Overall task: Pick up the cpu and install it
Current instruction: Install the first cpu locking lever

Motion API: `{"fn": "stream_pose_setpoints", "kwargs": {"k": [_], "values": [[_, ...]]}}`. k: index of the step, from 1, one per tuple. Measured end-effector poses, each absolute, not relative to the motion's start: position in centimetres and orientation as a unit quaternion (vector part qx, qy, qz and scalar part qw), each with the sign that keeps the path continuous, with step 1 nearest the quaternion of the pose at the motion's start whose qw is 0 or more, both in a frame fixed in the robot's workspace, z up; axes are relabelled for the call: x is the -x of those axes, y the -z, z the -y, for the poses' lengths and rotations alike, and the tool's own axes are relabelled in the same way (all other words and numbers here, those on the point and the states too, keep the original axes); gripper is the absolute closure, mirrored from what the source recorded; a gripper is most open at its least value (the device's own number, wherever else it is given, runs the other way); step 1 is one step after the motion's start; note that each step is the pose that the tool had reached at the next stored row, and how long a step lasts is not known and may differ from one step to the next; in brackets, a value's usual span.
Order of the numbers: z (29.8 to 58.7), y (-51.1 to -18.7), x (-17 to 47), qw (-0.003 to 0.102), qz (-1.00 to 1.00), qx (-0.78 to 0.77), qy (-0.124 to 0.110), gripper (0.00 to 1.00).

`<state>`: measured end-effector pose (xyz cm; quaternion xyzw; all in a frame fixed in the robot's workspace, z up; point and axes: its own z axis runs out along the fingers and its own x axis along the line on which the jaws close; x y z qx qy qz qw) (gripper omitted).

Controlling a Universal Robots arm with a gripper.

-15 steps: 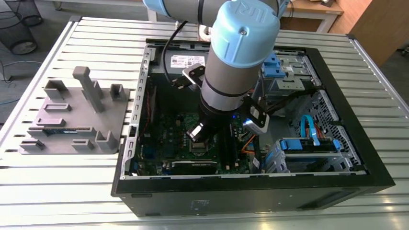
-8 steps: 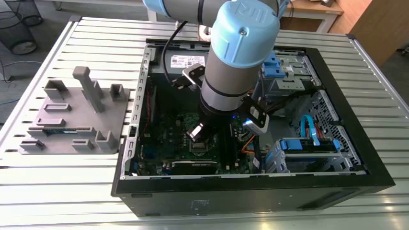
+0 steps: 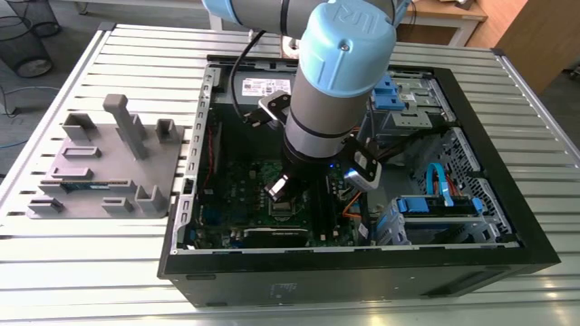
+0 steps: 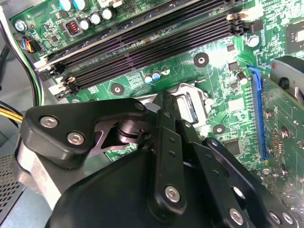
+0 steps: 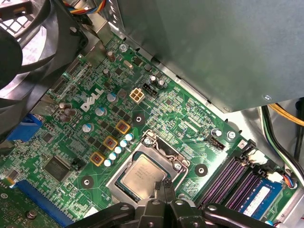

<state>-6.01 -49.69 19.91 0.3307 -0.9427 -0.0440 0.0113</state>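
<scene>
My pincer (image 5: 163, 184) is clenched, tips together, gripping nothing, just over edge of cpu (image 5: 141, 175). Cpu lies flat in mobo socket (image 5: 164, 152). Prob. closed tips are for nudging it square.

Grey tubular robot arm with pale blue joint caps (image 3: 327, 102), forearm angled steeply downward, black wrist section (image 3: 303, 166) near vertical, black linkage gripper (image 5: 162, 185) pointing straight down, jaws drawn together, slim fingertips (image 4: 164, 102) meeting.
</scene>
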Motion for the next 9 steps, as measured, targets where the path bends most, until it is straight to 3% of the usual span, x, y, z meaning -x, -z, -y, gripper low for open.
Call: {"fn": "stream_pose_setpoints", "kwargs": {"k": [9], "values": [[49.69,-19.59,6.01,0.011,0.943,-0.331,0.044,0.89]]}}
